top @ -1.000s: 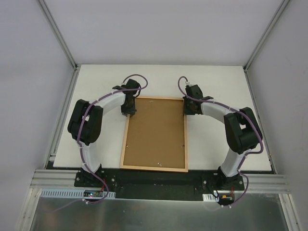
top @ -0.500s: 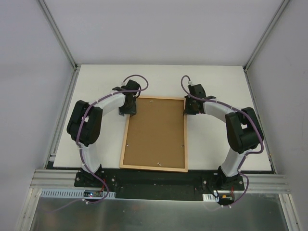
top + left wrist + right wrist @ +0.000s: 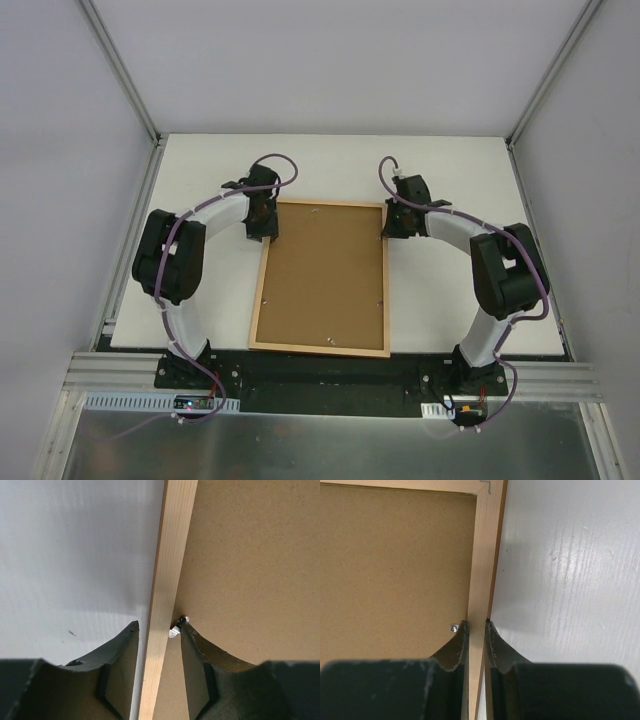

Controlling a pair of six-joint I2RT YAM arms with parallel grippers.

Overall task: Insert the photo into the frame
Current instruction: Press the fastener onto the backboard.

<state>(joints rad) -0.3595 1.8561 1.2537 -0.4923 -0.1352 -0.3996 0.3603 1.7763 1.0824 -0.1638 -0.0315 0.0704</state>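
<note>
The frame [image 3: 260, 290] lies face down on the white table, pale wood up, with the brown backing board [image 3: 325, 275] set in it. The photo is hidden. My left gripper [image 3: 262, 228] stands open astride the left rail [image 3: 172, 555] near the far corner. Its outer finger is clear of the wood, and its inner fingertip touches a small metal clip [image 3: 174, 631] on the board [image 3: 250, 555]. My right gripper [image 3: 392, 228] is shut on the right rail [image 3: 484, 555] near the far right corner, one finger on each side. A metal clip [image 3: 454, 627] sits beside its inner finger.
White table [image 3: 200, 180] with walls on three sides. The frame's near rail [image 3: 318, 349] reaches the table's front edge between the two arm bases. Bare table surface lies left and right of the frame [image 3: 75, 555], [image 3: 570, 555].
The left wrist has shifted slightly left and farther back, and its jaws have opened wider around the rail. The right gripper has kept its grip with little movement.
</note>
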